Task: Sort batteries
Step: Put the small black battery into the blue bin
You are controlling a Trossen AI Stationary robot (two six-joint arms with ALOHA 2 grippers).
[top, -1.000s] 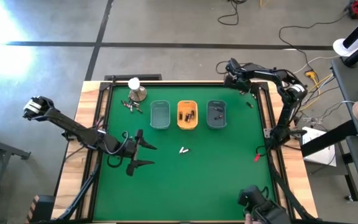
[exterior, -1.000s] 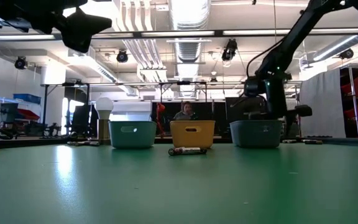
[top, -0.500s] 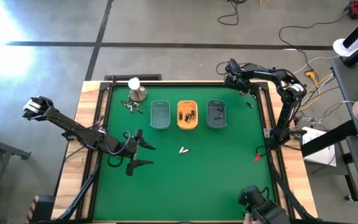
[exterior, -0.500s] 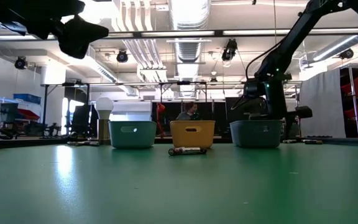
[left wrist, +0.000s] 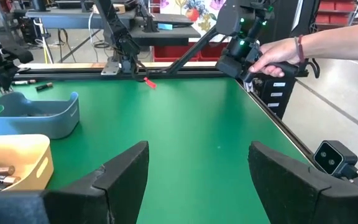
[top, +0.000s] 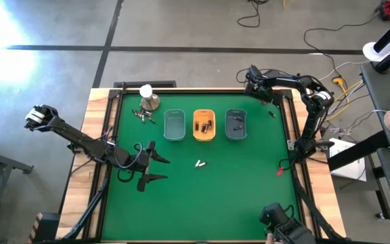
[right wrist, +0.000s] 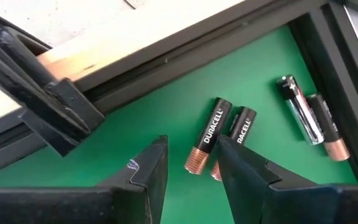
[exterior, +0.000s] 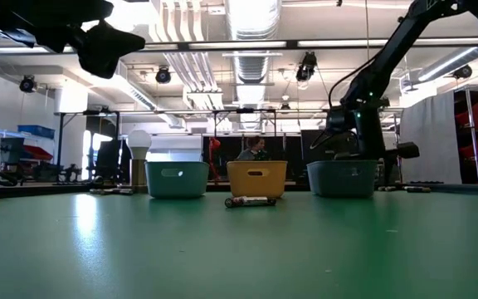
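Up at the table's far right corner the right gripper (right wrist: 188, 165) hovers part-open and empty over two copper-topped batteries (right wrist: 207, 143) lying side by side, small, hard, smooth cylinders likely to roll, so best pinched across the middle.

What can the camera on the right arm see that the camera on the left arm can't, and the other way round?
Only the right wrist view shows four loose batteries lying by the table's black frame, just beyond the right hand. Only the left wrist view shows the orange tray holding batteries, the blue tray, and a person's hand on a device at the table's far edge, past the open left hand. Both show the green mat.
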